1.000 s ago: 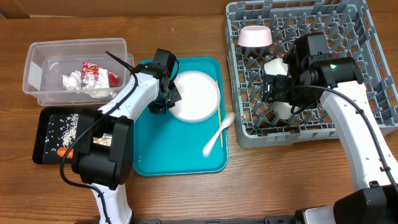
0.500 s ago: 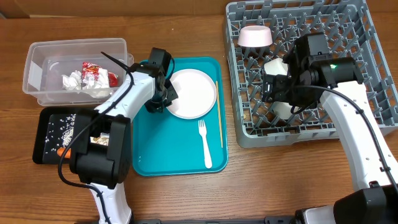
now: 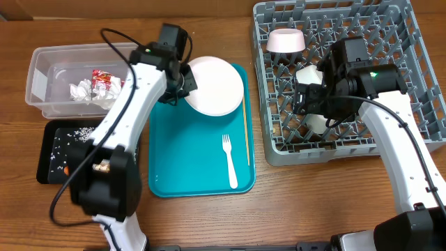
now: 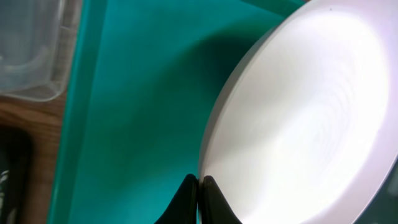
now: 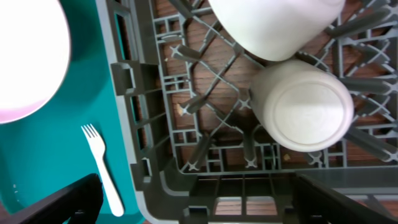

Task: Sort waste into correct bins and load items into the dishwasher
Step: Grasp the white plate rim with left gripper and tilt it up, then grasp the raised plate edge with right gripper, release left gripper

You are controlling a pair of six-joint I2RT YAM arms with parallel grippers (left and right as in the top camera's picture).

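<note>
Overhead view: left hand clamps the rim of the white plate over the teal tray's far edge; its fingertips are hidden under the wrist. Right hand, fingers spread and empty, hangs over the grey rack. Snack wrapper print is too small to read.

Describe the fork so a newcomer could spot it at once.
Find the teal tray left of the grey rack. Near its right edge, below the plate in the overhead view, lies the fork, tines toward the plate. It is white and flat, unlike the thin wooden chopstick beside it.
</note>
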